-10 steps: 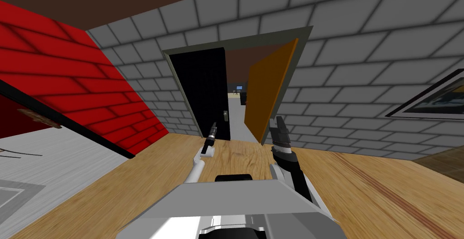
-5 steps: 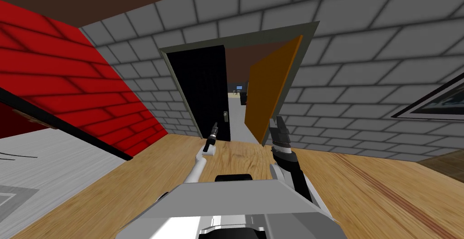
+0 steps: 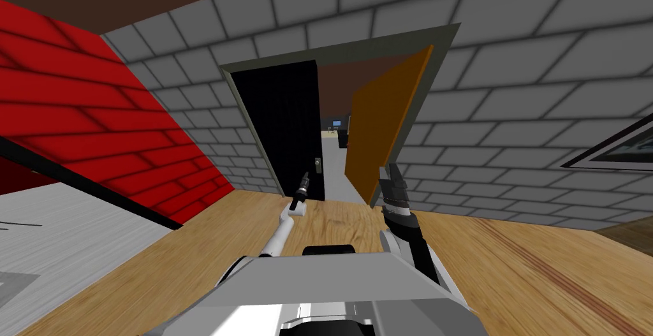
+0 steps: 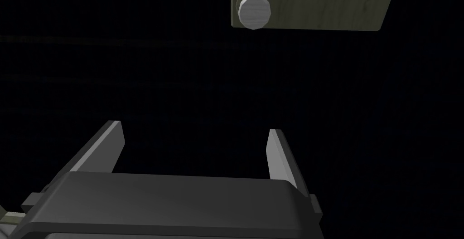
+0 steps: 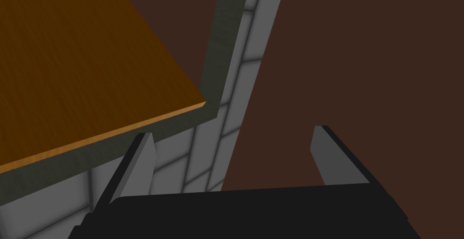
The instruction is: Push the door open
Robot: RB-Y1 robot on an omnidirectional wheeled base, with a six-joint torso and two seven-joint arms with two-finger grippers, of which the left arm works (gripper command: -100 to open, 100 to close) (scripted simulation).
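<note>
Now facing the black door, filling the left half of the grey-framed doorway, with an orange door ajar beside it. Pointing the left gripper at it, jaws apart, near the grey knob on its olive plate. Holding the right gripper by the orange door's edge, jaws apart too.

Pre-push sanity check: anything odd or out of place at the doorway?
Nothing damaged or spilled. One mismatch: the orange door stands ajar in the frame, while the black door beside it, with its knob, looks shut. The left gripper, fingers open, faces the black door.
</note>
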